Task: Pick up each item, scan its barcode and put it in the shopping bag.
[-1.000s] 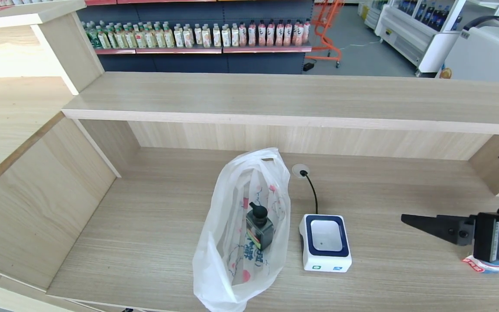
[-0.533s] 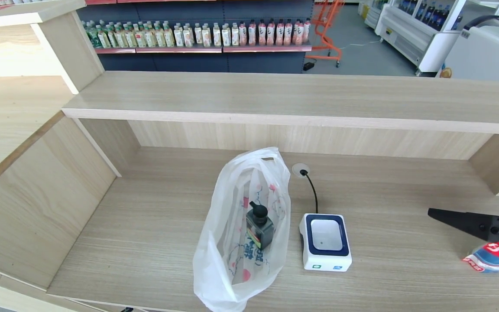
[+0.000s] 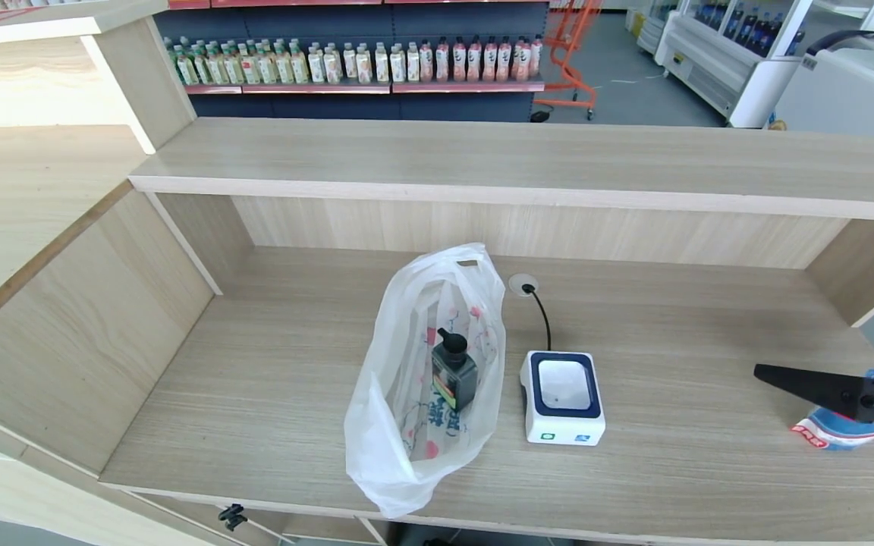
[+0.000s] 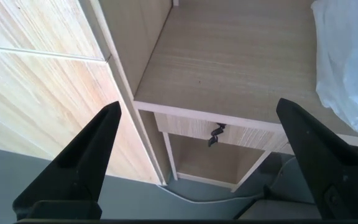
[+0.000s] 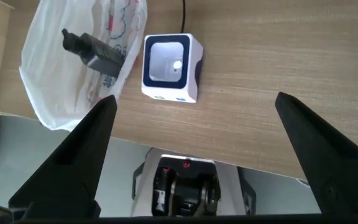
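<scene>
Fingers of right gripper wide, empty; left gripper same. Risk: soft red-white-blue packet at right of pale wooden counter crumples in pinch, hiding barcode.

Wooden counter, bottle shelves, perhaps freezers behind.

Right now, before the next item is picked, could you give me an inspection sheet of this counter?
Surface: wooden counter under a higher ledge.
Job's things: shopping bag lying with a dark pump bottle inside; scanner just right of it; red-and-blue packet at the right end.
Clutter: nothing seen.
Hands: left hand open, empty, off the front left corner; right hand open, empty, near the packet.
Cables: black cable from scanner to a hole in the counter.
Surroundings: bottle shelves and coolers behind.
</scene>
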Controlling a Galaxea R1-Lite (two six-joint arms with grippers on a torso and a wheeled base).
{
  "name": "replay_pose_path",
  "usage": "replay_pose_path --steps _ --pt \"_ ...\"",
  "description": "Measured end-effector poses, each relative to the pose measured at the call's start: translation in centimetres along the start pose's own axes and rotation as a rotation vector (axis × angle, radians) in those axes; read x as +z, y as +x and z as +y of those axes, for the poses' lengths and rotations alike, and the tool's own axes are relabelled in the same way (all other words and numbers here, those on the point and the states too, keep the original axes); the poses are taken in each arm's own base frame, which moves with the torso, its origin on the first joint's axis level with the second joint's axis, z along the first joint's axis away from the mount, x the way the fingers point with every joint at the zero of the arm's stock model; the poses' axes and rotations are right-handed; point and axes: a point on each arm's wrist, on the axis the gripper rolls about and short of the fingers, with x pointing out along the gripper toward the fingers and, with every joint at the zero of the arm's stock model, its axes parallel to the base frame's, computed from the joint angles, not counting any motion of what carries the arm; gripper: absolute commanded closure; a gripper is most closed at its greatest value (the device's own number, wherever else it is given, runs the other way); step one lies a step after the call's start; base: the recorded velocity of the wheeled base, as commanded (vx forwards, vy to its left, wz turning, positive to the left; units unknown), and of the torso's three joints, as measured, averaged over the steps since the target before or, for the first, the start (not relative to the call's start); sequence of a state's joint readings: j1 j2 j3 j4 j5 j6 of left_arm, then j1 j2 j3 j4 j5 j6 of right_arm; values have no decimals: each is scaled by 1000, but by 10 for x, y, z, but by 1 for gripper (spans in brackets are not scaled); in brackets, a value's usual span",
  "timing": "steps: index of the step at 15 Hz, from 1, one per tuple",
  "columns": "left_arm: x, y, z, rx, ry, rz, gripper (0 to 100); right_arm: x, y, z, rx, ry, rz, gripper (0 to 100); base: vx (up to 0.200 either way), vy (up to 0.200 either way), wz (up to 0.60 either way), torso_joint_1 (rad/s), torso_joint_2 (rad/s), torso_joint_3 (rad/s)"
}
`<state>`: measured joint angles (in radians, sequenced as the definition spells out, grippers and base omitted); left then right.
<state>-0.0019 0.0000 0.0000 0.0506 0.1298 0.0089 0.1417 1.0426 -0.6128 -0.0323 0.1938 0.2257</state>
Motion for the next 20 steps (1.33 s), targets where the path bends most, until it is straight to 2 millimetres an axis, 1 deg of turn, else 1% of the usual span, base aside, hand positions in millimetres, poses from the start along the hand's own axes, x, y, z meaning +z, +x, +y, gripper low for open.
replay_pose_path --steps 2,4,5,7,10,12,14,16,18,20 --pt "0 0 0 1 0 0 0 5 -1 -1 -11 33 -25 0 0 -200 0 14 7 -2" --pt "0 0 0 1 0 0 0 14 -5 -1 -17 163 -62 0 0 -200 0 2 7 5" --pt "0 0 0 0 0 0 0 18 -8 -3 -31 186 -84 0 0 -200 0 2 7 2" --pt "0 0 0 0 0 0 0 18 -12 -8 -79 240 -82 0 0 -200 0 5 0 5" --pt "0 0 0 0 -2 0 0 23 -18 -9 -105 358 -79 0 0 -200 0 4 4 -1" --pt "0 0 0 1 0 0 0 29 -22 -9 -125 421 -78 0 0 0 0 0 0 0" --pt "0 0 0 1 1 0 0 35 -25 -11 -208 494 -84 0 0 0 0 0 0 0" --pt "0 0 0 -1 0 0 0 36 -27 -13 -343 608 -61 0 0 0 0 0 0 0" --pt "0 0 0 1 0 0 0 34 -28 -17 -443 670 -25 0 0 0 0 0 0 0" --pt "0 0 0 0 0 0 0 32 -25 -23 -510 708 -27 0 0 0 0 0 0 0"
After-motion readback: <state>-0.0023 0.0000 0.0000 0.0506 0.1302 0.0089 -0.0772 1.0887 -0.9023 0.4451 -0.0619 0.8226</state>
